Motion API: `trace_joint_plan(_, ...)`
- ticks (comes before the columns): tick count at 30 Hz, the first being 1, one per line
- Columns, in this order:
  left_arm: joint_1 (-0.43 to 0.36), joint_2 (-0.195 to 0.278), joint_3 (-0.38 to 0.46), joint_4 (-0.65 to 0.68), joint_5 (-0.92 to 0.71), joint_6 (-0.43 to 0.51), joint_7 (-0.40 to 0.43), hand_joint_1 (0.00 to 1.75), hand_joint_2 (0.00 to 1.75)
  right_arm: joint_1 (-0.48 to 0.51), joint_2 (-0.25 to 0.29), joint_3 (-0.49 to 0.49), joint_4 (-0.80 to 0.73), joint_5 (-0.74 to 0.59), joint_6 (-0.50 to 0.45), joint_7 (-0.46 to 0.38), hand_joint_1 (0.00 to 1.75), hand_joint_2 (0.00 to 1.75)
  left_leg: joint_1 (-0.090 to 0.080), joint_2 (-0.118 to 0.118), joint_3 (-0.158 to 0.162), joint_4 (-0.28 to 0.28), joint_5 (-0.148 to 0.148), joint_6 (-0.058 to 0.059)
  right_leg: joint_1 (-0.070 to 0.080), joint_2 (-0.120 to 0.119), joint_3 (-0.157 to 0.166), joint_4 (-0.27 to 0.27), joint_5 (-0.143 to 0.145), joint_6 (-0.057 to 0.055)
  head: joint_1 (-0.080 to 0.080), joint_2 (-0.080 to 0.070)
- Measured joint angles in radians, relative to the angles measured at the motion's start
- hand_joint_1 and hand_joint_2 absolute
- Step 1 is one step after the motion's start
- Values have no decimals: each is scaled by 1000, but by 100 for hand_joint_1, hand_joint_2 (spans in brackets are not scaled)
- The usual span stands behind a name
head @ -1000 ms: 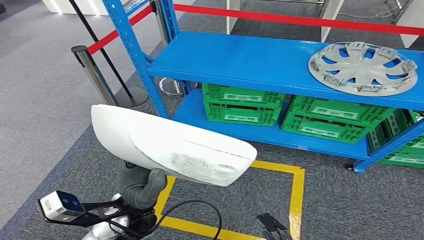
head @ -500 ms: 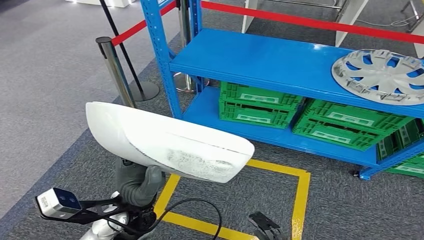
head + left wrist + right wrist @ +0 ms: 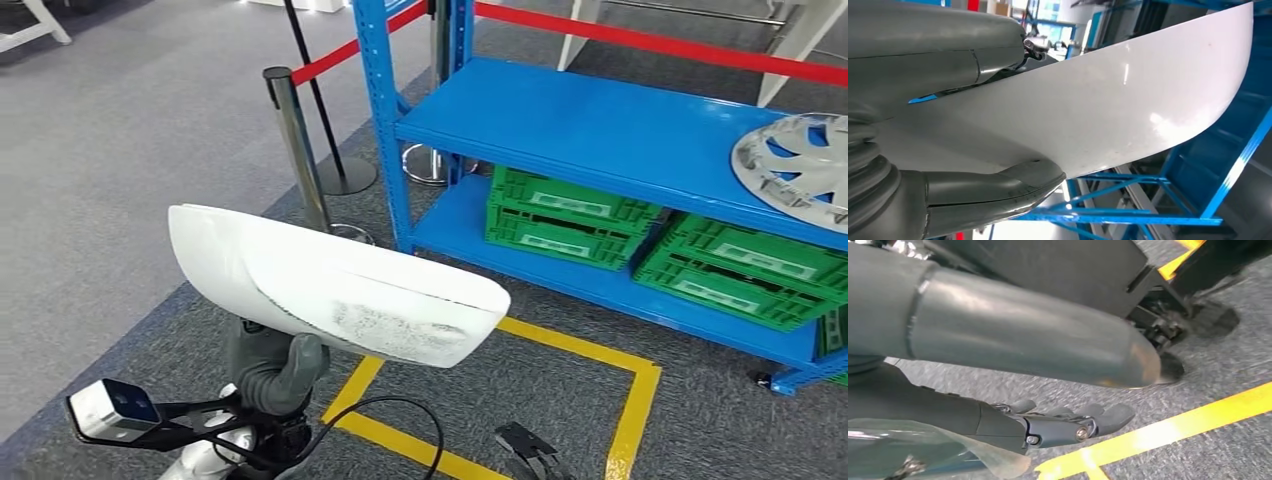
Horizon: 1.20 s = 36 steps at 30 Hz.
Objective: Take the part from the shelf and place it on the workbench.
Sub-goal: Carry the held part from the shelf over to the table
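My left hand (image 3: 270,368) grips a long white curved part (image 3: 330,285) from below and holds it up in front of me, well off the floor. In the left wrist view the thumb (image 3: 993,192) and fingers (image 3: 948,35) clamp the part's (image 3: 1108,95) smooth white shell. The blue shelf (image 3: 600,130) stands ahead to the right, apart from the part. My right hand (image 3: 1048,425) hangs low over the grey carpet with its fingers apart and nothing in it.
A silver wheel cover (image 3: 800,165) lies on the shelf's upper board. Green crates (image 3: 570,215) sit on the lower board. A metal stanchion (image 3: 297,140) with red rope stands left of the shelf. Yellow tape (image 3: 600,400) marks a square on the carpet.
The whole picture has shifted: the shelf and stanchion slid rightward, so the camera has turned left. The white part stays held in my left hand in the same pose.
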Motion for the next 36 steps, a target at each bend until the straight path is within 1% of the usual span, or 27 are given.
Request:
trace_joint_plan(1,1,0,0,0,0,-1,0,175,175,1,0,0,0,0,1,1,0,0,4,10,-28,58,-21,-5,0,-16,0,0,-1,-1,0,0)
trace_joint_plan(2,2,1,-1,1,-1,-1,0,175,175,1,0,0,0,0,3,2,0,0,8,15,-44,89,-24,-9,0,-30,1,0,-2,-1,0,0)
trace_joint_plan(3,2,1,-1,1,-2,-1,0,175,175,0,0,0,0,0,4,2,0,0,12,19,-40,83,-9,-12,0,-43,1,0,-3,-1,0,0)
trace_joint_plan(5,2,1,-1,2,-5,-1,0,175,175,-3,1,2,0,0,8,3,0,0,15,41,16,-27,58,-11,-1,-66,7,0,-6,4,0,0)
trace_joint_plan(7,0,0,-1,2,-10,-2,0,175,175,-5,1,5,0,0,9,3,0,0,7,79,77,-147,98,-4,4,-85,11,1,-11,13,0,0)
trace_joint_plan(8,-1,-1,-1,2,-12,-2,0,175,175,-5,1,5,0,0,10,4,0,0,3,91,89,-177,102,2,6,-94,12,1,-13,18,1,0)
trace_joint_plan(9,-1,-2,0,2,-14,-2,0,175,175,-5,1,6,0,0,10,4,0,0,-2,91,89,-185,98,7,8,-104,12,0,-13,24,3,0)
trace_joint_plan(11,0,-5,1,2,-15,-3,0,175,175,-7,4,7,-1,0,11,6,0,0,-1,71,86,-192,102,21,6,-118,14,-2,-17,36,5,0)
trace_joint_plan(12,0,-5,1,1,-15,-4,0,175,175,-9,5,8,-2,0,11,7,0,0,1,61,88,-198,105,28,5,-105,11,8,-28,40,6,0)
trace_joint_plan(13,0,-6,2,1,-15,-5,0,175,175,-10,6,9,-3,0,12,7,0,0,3,51,91,-203,109,35,4,-82,-2,37,-49,42,10,0)
trace_joint_plan(15,-1,-9,3,1,-16,-6,0,175,175,-10,6,12,-4,0,12,8,0,0,4,30,92,-207,113,43,4,-24,-58,155,-109,42,16,0)
trace_joint_plan(16,-1,-10,3,1,-16,-7,0,175,175,-8,6,13,-4,0,12,8,0,0,3,18,91,-207,113,45,5,-9,-92,222,-132,41,19,0)
trace_joint_plan(17,0,-10,4,1,-15,-7,0,175,175,-5,6,14,-4,0,12,9,0,0,2,4,91,-206,113,47,6,-3,-118,268,-141,40,18,0)
trace_joint_plan(18,1,-10,4,1,-15,-8,0,175,175,-2,6,15,-4,0,13,9,0,0,1,-12,91,-205,113,47,7,0,-127,276,-130,39,18,0)
trace_joint_plan(19,1,-10,4,1,-15,-8,0,175,175,-1,6,16,-4,0,13,10,0,0,1,-27,91,-204,112,47,7,4,-117,244,-100,37,18,0)
trace_joint_plan(20,1,-10,5,1,-15,-8,0,175,175,-2,6,16,-4,0,13,10,0,0,1,-42,92,-201,112,45,6,14,-91,182,-59,35,18,0)
trace_joint_plan(22,1,-11,6,1,-15,-8,0,175,175,-4,5,16,-4,0,12,10,0,0,0,-67,86,-191,108,39,2,57,-35,60,-11,30,18,0)
trace_joint_plan(24,1,-12,6,1,-16,-8,0,175,175,-4,4,16,-4,0,12,11,0,0,2,-88,77,-186,110,28,1,80,-12,16,-10,26,17,0)
trace_joint_plan(26,3,-13,6,1,-19,-7,0,175,175,-4,5,16,-4,0,13,12,0,0,5,-98,70,-186,114,17,2,62,-8,11,-6,17,17,0)
trace_joint_plan(27,3,-13,7,1,-21,-6,0,175,175,-4,6,17,-4,0,14,12,0,0,3,-83,66,-179,109,11,1,51,-6,9,-5,12,15,0)
trace_joint_plan(28,3,-13,7,1,-23,-5,0,175,175,-4,7,17,-5,0,14,11,0,0,2,-56,55,-154,94,6,0,38,-2,7,-4,7,11,0)
trace_joint_plan(30,2,-13,8,1,-26,-3,0,175,175,-3,8,17,-5,0,15,11,0,0,1,0,4,-43,38,-2,3,9,4,6,-8,-1,3,0)
trace_joint_plan(32,3,-13,7,1,-30,-2,0,175,175,-1,7,17,-5,0,15,11,0,0,6,16,-55,78,-6,-7,6,-23,8,6,-13,-6,2,0)
trace_joint_plan(33,4,-12,7,1,-32,-1,0,175,175,-1,7,17,-5,0,15,12,0,0,7,18,-66,97,-3,-7,7,-37,9,6,-15,-7,2,0)
trace_joint_plan(34,4,-12,7,2,-33,-1,0,175,175,-2,7,17,-5,0,15,12,0,0,8,21,-55,75,20,-6,8,-49,12,6,-17,-7,2,0)
trace_joint_plan(35,5,-12,7,2,-34,-1,0,175,175,-3,7,17,-5,0,16,12,0,0,7,29,-24,15,55,-2,9,-61,16,6,-21,-6,2,0)
trace_joint_plan(36,4,-13,7,2,-34,-2,0,175,175,-4,8,17,-5,0,17,12,0,0,2,50,13,-57,86,4,9,-72,21,6,-24,-4,2,0)
